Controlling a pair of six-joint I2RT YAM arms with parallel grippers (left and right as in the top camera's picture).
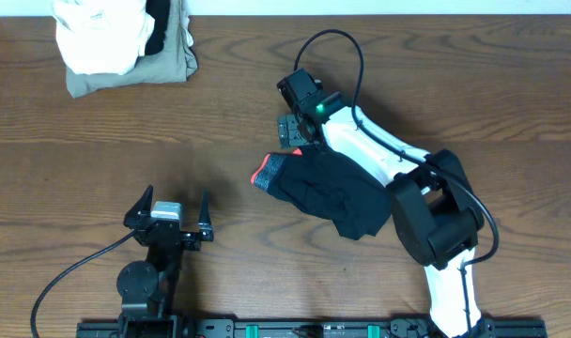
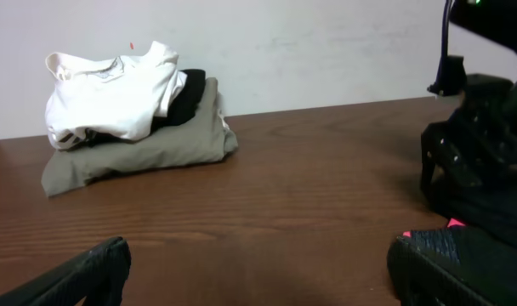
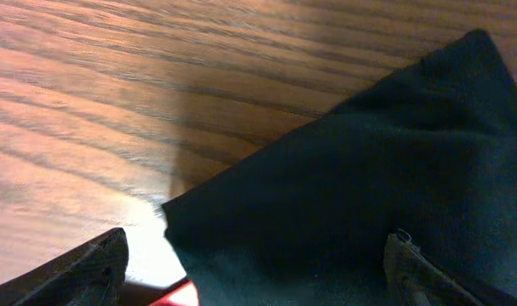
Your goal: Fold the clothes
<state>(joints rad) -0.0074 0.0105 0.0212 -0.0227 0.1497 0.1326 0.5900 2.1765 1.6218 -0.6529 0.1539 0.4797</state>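
- Overhead, the trousers (image 1: pixel 332 192) are lying in a loose black bunch on the tabletop (image 1: pixel 455 75), right of its middle. Their waistband (image 1: pixel 267 174), grey with red-orange trim, is pointing toward the left edge.
- Here the right gripper (image 1: pixel 295 134) is hanging just over the trousers' far side, close to the waistband. The left gripper (image 1: pixel 173 208) is standing spread wide over bare wood nearer the front edge, well apart from the trousers. A white cloth (image 1: pixel 98 33) is sitting on a khaki garment (image 1: pixel 135 75) at the far left corner.
- From the left wrist, the left gripper (image 2: pixel 258 280) is showing both fingers far apart with nothing between them. The white cloth (image 2: pixel 114 93) and khaki garment (image 2: pixel 139 153) are resting by the far edge, and a sliver of the waistband (image 2: pixel 454 223) is peeking in at the right.
- From the right wrist, the right gripper (image 3: pixel 254 272) is showing its jaws wide and gripping nothing. The trousers (image 3: pixel 369 170) are spreading beneath them, one corner lying flat on the wood.
- Judging by this, the step in hand is the reach for a grab before a fold. I cannot tell how many folds are already made.
- The next move is probably calling for the right fingers to be lowering right onto the wood and pinching the thin edge. The left arm would be staying still over the bare wood.
- No brand, label or writing is showing legibly in any view.
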